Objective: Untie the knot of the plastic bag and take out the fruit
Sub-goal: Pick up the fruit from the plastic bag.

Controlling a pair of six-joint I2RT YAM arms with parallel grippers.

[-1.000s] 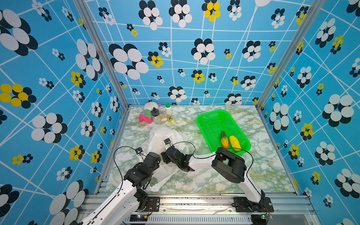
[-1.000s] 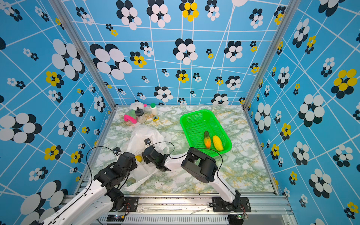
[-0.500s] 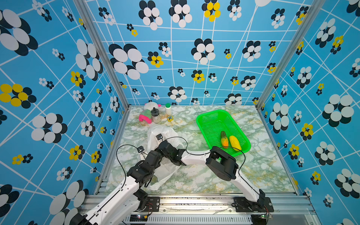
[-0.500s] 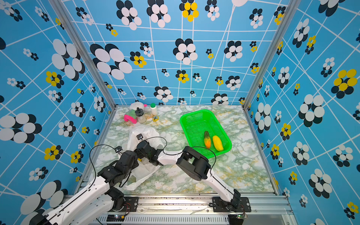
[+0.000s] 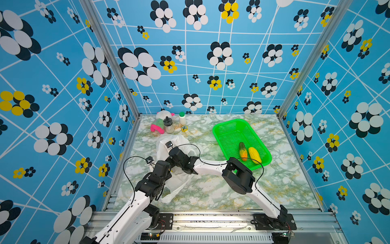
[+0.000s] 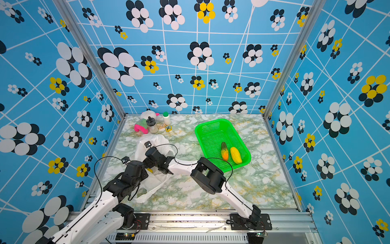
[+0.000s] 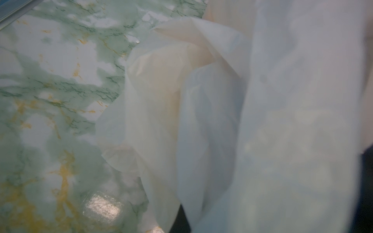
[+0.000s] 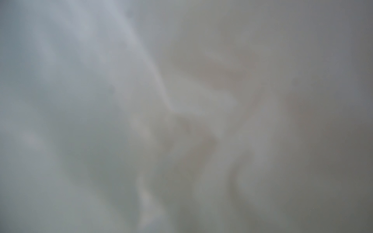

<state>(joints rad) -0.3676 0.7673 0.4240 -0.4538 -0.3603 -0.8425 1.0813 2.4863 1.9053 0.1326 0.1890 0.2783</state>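
Plastic bag (image 5: 179, 141): lies crumpled on the left side of the marble table (image 5: 211, 190), middle hidden under both arms; appears in the left wrist view as pale folds of the plastic bag (image 7: 181, 121) draped over the tabletop, and fills the right wrist view as a grey blur of the plastic bag (image 8: 181, 121); left gripper (image 5: 166, 169): sits closed tight at the bag's near edge, plastic close against it; cannot tell whether any is pinched between the jaws; right gripper (image 5: 174, 155): reaches in from the right, buried tip-first in the bag's middle; cannot tell how the jaws stand, nor whether anything is held; fruit: shows as a yellow sliver (image 6: 149, 170) between the two grippers in a top view; lies also in the green basket (image 5: 230, 135), well apart from the bag on the right, as an orange-and-green fruit (image 5: 242, 151) just beside a yellow fruit (image 5: 255, 155); far left corner: holds a pink-green plush toy (image 5: 157, 126), a white plush toy (image 5: 164, 115), a dark-lidded jar (image 5: 168, 126) and a green-capped bottle (image 5: 182, 118).
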